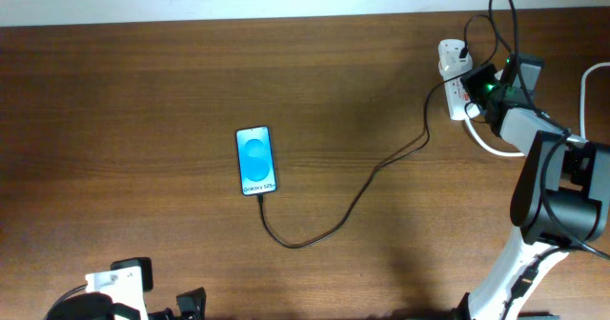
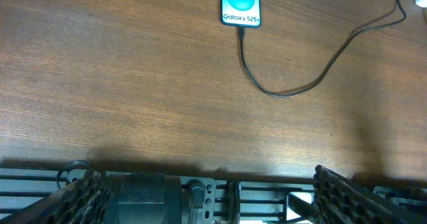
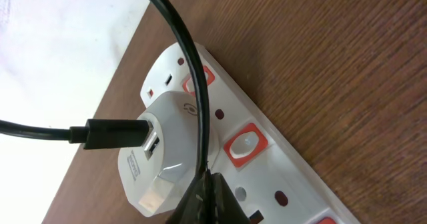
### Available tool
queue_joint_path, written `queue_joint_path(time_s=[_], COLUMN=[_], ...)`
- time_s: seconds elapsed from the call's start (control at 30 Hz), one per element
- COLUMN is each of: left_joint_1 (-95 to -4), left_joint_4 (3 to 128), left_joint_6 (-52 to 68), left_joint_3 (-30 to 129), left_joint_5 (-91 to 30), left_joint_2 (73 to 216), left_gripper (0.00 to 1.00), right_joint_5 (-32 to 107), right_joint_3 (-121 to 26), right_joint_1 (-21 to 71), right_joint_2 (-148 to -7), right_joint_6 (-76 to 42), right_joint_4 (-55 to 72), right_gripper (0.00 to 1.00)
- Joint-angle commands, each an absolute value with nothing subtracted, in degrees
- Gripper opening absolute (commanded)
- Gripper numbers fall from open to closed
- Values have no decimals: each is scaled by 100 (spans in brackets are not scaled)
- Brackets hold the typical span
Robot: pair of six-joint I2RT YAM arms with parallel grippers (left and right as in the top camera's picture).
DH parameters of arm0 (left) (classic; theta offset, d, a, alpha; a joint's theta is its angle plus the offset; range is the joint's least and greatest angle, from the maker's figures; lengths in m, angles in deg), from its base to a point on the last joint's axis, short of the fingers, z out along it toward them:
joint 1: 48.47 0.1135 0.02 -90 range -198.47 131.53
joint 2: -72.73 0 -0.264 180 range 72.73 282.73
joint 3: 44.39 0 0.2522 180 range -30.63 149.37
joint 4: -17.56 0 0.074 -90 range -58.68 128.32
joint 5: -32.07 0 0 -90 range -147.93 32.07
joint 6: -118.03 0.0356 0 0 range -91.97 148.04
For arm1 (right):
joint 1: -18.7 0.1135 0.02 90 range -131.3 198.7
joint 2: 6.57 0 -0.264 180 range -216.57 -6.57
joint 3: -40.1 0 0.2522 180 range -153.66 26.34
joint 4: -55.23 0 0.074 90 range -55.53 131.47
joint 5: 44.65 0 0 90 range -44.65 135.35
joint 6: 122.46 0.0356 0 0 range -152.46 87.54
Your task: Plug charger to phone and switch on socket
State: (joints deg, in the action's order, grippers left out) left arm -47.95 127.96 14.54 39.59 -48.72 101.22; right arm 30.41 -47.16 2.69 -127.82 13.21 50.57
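Observation:
The phone (image 1: 255, 160) lies flat mid-table with its blue screen lit, and shows at the top of the left wrist view (image 2: 240, 4). The thin black charger cable (image 1: 367, 182) is plugged into its bottom edge (image 2: 241, 31) and runs right to a white adapter (image 3: 163, 151) on the socket strip (image 1: 457, 82). My right gripper (image 3: 210, 197) is shut, its tips pinching the black cable beside the adapter, near a red-framed switch (image 3: 244, 145). My left gripper (image 2: 200, 197) is open and empty at the table's near edge.
The thick white cord (image 1: 491, 144) loops from the strip toward the right arm. A black cable arcs over the adapter (image 3: 187, 57). The table's far edge and a white wall lie just behind the strip (image 3: 53, 44).

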Motion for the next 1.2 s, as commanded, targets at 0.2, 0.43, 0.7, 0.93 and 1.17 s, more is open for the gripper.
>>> queue_joint_path(time_s=[0.2,0.43,0.7,0.93,1.17], left_joint_1=[-4793,-4793,-4793,-4793,-4793], left_joint_4=[12787,12787,12787,12787,12787], left_joint_6=[1377,1377,1377,1377,1377], left_joint_3=[3939,3939,3939,3939,3939], left_joint_5=[-4831,-4831,-4831,-4831,-4831], left_joint_2=[10083,10083,10083,10083,10083], left_gripper=[99,100,99,99,99], right_joint_5=[3231,3183,2868,2868,2973], right_joint_3=[-4783,-4847,-5540,-5789,-5789], right_joint_1=[298,293,289,295,295], right_joint_2=[-13172,-13270,-13270,-13270,-13329], right_joint_6=[1124,606,-393,-1121,-1402], right_joint_4=[5138,5282,4707,4115,4063], right_gripper=[4,4,4,4,4])
